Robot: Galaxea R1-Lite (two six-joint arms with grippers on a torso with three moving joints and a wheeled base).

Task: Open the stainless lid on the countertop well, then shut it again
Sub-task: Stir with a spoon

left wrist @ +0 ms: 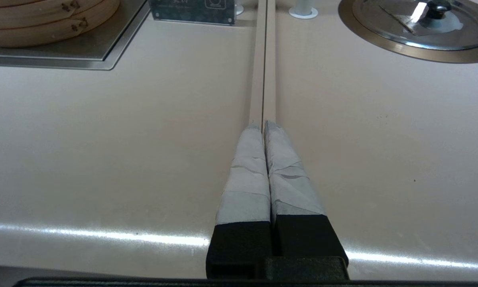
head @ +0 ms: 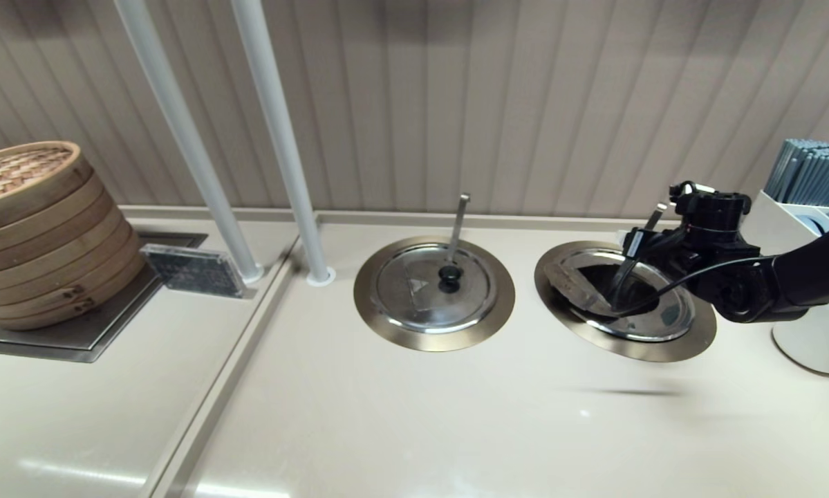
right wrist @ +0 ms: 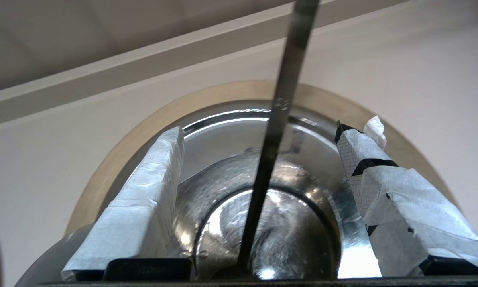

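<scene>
Right tool (head: 646,252) over countertop well (head: 625,301); stainless lid (head: 621,297) tilted.

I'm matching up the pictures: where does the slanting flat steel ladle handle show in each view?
Head view: slanting flat steel ladle handle at the far edge of the right-hand bronze-gold ring.
Left wrist view: not in it.
Right wrist view: handle runs between the right gripper's open fingers.
Shared landmark: that ring, in head and right wrist views.

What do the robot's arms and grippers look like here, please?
The right arm is matte black with a thin black cable looping beside it. Both the right gripper and left gripper have black bases and fingers wrapped in grey-white tape.
</scene>
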